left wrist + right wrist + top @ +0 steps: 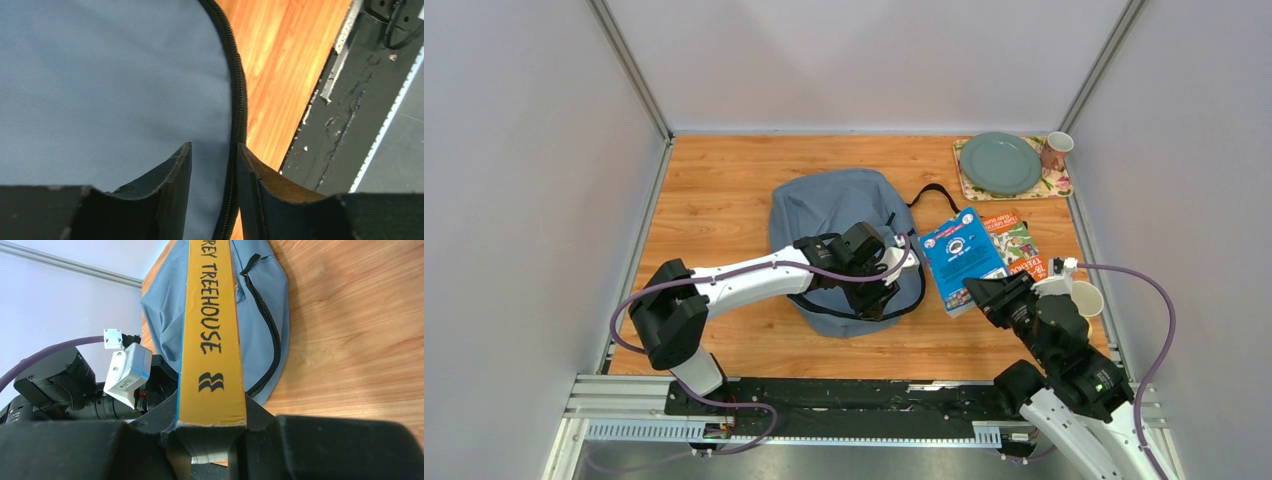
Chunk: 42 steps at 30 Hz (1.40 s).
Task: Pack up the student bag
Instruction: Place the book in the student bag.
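Closest to us in the left wrist view are the two dark fingers (170, 185) of the left tool (212, 150). They stand apart with the dark zip (240, 90) running between them and straddle that edge without pinching it. We therefore read this tool as released, and we judge it sits there to take the rim and lift the mouth open. The bag (100, 75) fills the left of that view as smooth grey-blue cloth lying flat on the desk (280, 60). In the right wrist view the right tool (210, 427) is clenched on the end of a book (210, 330), its yellow spine up and aimed at the bag. We take it as held ready for loading once there is an opening. From above, the bag lies mid-desk, a soft rounded heap with a black strap (934, 187) trailing from its far right side. The left tool hangs over the bag's near edge, and the right tool holds the blue-covered book just beside its right flank, partly over a second book (1016, 240). A plate (1001, 163) and cup (1056, 150) sit on a mat (1058, 183) in the far right corner, well apart.
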Available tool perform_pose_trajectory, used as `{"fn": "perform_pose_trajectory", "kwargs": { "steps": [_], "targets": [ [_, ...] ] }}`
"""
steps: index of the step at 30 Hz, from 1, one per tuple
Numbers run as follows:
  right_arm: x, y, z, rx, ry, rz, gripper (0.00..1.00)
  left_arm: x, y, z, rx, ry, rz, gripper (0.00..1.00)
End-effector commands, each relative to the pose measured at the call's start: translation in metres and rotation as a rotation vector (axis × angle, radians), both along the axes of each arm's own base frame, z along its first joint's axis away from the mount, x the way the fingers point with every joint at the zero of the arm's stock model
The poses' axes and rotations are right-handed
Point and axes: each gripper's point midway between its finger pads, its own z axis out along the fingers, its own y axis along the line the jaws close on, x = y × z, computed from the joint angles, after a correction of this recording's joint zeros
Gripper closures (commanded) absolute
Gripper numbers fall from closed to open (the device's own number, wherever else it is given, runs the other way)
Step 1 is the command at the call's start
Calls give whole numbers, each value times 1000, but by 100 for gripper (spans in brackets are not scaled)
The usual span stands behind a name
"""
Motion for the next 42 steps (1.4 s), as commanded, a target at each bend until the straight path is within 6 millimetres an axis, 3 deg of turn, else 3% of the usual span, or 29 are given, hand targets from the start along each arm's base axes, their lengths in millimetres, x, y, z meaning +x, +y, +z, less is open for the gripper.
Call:
{"fn": "perform_pose_trajectory", "kwargs": {
  "steps": [1, 7, 12, 17, 25, 31, 36, 39, 42],
  "targets": [
    [6, 3, 34, 91, -109, -9, 100, -14, -13, 16, -65, 48, -81, 53],
    [6, 4, 33, 95, -109, -5, 100, -15, -13, 13, -57, 60, -82, 63],
    [6, 4, 33, 95, -107, -7, 100, -14, -12, 12, -50, 56, -72, 90],
    [5, 4, 33, 94, -106, -4, 100, -8, -13, 22, -74, 15, -43, 96],
    [-2, -6, 27, 65, -86, -26, 100, 25, -12, 68, -181, -171, 117, 100],
    [-11, -10, 21, 71, -66, -24, 100, 50, 3, 105, -246, -326, 262, 100],
    [-25, -16, 31, 93, -68, -12, 100, 77, 24, 139, -282, -488, 424, 100],
    [-37, -22, 40, 96, -69, -3, 100, 88, 29, 165, -328, -557, 485, 100],
    [-50, -23, 35, 100, -1, 18, 100, 93, 29, 191, -381, -593, 509, 100]
  ]
}}
